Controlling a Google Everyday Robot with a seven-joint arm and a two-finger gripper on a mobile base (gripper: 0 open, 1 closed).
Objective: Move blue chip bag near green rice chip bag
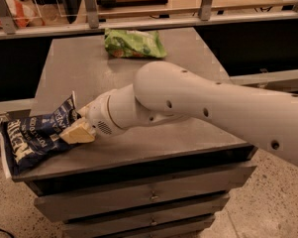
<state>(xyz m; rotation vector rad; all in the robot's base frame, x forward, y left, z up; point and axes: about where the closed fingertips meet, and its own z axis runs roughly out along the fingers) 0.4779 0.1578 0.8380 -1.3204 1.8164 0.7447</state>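
Note:
The blue chip bag (32, 140), dark navy with white lettering, lies at the front left corner of the grey table (89, 68) and hangs partly over its left edge. My gripper (79, 128) is at the bag's right end, closing on that edge. One cream fingertip (78, 133) rests on top of the bag. The bag's corner by the wrist stands up. The green rice chip bag (133, 42) lies flat at the table's far edge, well away from the blue bag.
My thick white arm (213, 108) crosses the table's right front part. Drawers (148, 197) sit below the tabletop. A railing with posts (138, 19) runs behind the table. Speckled floor lies around it.

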